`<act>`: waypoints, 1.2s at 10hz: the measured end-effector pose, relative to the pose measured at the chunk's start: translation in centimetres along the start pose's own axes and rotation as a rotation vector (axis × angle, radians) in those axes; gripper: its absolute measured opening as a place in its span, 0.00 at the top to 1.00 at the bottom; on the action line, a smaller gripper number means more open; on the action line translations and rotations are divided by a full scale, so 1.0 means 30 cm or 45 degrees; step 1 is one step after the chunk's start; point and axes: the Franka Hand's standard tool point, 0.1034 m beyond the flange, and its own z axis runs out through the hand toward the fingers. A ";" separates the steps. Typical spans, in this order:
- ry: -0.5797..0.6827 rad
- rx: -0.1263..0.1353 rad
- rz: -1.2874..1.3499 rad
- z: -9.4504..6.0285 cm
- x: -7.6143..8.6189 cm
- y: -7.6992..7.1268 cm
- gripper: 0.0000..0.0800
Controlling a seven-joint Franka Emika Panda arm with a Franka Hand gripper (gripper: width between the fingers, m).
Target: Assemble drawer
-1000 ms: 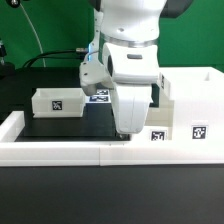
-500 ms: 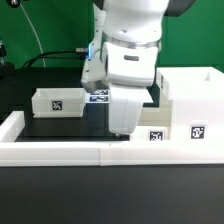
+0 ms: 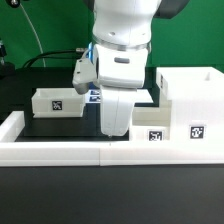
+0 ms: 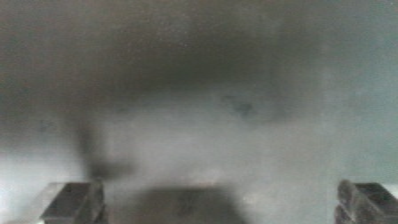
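Note:
The big white box housing stands at the exterior view's right, with a tag on its front. One small white tray sits at the exterior view's left on the black mat. A second small tray sits against the housing, partly hidden by my arm. My gripper hangs low between the two trays, just left of the second tray. In the wrist view my gripper shows its two fingertips far apart, with only a blurred grey surface between them. It holds nothing.
A long low white border wall runs along the front and up the exterior view's left side. The marker board lies behind my arm, mostly hidden. The black mat lies between the left tray and the wall.
My arm has moved toward the exterior view's left, away from the second tray and the housing. The second tray and housing have shifted slightly left; the left tray has not moved.

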 end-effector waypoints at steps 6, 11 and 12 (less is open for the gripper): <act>-0.038 0.052 0.190 -0.084 0.098 0.084 0.19; -0.055 0.052 0.204 -0.083 0.166 0.081 0.19; -0.054 0.054 0.170 -0.080 0.144 0.080 0.19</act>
